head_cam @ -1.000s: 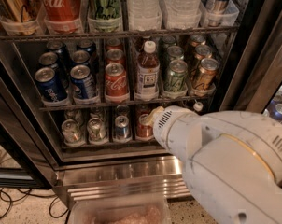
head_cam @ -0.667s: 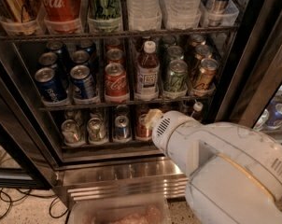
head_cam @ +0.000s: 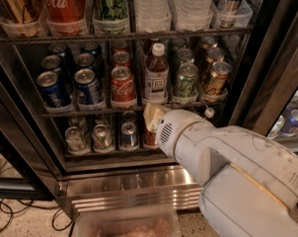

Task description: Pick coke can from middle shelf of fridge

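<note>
The coke can [head_cam: 122, 86] is red with white script and a silver top. It stands at the front of the middle shelf [head_cam: 90, 112], between blue Pepsi cans and a brown bottle. My gripper [head_cam: 153, 116] is at the end of the big white arm [head_cam: 228, 167]. It sits at the shelf's front rail, just below the brown bottle and to the lower right of the coke can. It is not touching the can. The fridge [head_cam: 134, 189] stands open in front of me, with its ribbed steel base below.
Pepsi cans [head_cam: 87, 86] stand left of the coke can; a white-capped bottle [head_cam: 156, 76], green cans [head_cam: 186, 80] and bronze cans [head_cam: 217, 78] stand to its right. A large Coca-Cola container [head_cam: 62, 4] is on the top shelf. Several cans [head_cam: 102, 137] fill the bottom shelf. A clear bin [head_cam: 124, 225] is on the floor.
The arm has moved left and slightly up, bringing the gripper from in front of the bottom shelf to the middle shelf's front rail. The cans have not moved.
</note>
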You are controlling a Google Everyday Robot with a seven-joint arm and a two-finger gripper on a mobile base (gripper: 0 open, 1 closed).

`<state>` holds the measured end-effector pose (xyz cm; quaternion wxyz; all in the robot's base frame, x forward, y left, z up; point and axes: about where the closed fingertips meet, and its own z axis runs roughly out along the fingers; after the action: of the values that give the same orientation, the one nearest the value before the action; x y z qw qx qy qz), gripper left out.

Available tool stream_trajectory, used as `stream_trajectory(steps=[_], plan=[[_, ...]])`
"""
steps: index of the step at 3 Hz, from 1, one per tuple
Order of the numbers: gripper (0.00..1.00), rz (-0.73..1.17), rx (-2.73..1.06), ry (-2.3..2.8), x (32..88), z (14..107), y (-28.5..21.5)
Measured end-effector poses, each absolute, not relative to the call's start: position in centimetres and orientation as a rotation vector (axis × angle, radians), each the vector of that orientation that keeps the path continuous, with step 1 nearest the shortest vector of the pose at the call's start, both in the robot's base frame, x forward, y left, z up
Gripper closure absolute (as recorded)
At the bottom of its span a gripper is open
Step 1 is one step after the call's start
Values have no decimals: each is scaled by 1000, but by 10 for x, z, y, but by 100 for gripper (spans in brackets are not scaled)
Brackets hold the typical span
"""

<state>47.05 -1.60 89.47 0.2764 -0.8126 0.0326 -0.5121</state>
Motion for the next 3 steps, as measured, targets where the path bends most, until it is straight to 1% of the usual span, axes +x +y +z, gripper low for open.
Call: stream_trajectory(steps=[2, 3], plan=[[100, -1432, -2179, -8, 469, 895, -17], [100, -1509, -2121, -152, 470, 903, -8]])
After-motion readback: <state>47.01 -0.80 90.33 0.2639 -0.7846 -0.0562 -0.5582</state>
